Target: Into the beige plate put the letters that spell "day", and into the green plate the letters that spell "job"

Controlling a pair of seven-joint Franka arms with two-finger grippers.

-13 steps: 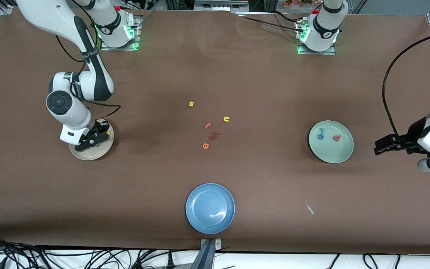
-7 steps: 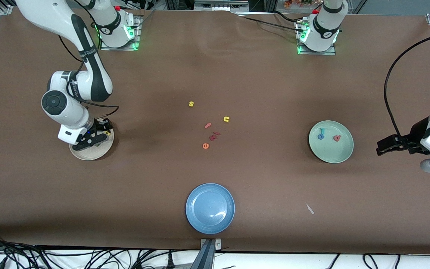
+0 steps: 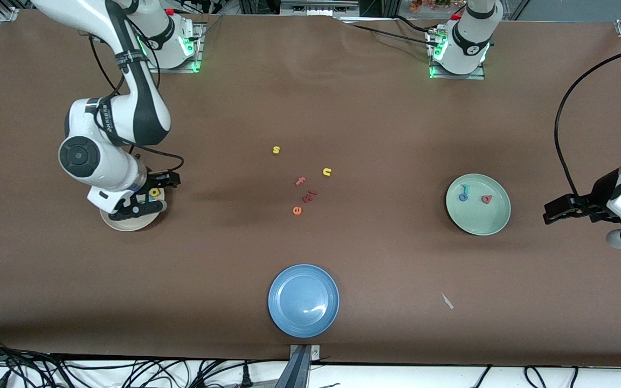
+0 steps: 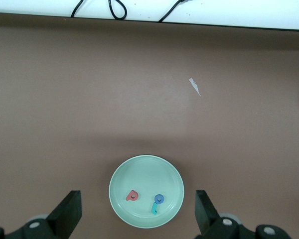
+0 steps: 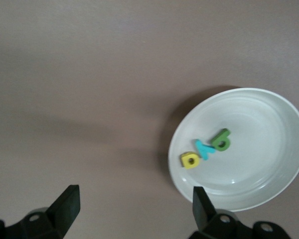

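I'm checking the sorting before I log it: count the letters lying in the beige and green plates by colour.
Teal: 2, teal y in the beige plate, teal j in the green plate
Yellow: 1, yellow letter
Olive-green: 1, olive-green letter
Blue: 1, blue o
Red-pink: 1, red-pink letter
Total: 6

blue plate (image 3: 303,300): round, shallow, near the table's front edge, nearest the front camera of all the things.
yellow s (image 3: 276,150): lies alone mid-table, farthest from the front camera of the loose letters.
yellow n (image 3: 326,172): nearer the camera than the s, toward the left arm's end.
pink f (image 3: 300,181): beside the n, toward the right arm's end.
dark red pieces (image 3: 309,196): small, possibly two letters; shapes unclear.
orange e (image 3: 297,210): nearest the camera of the cluster.
pale scrap (image 3: 447,300): thin sliver on the brown table (image 3: 397,124).
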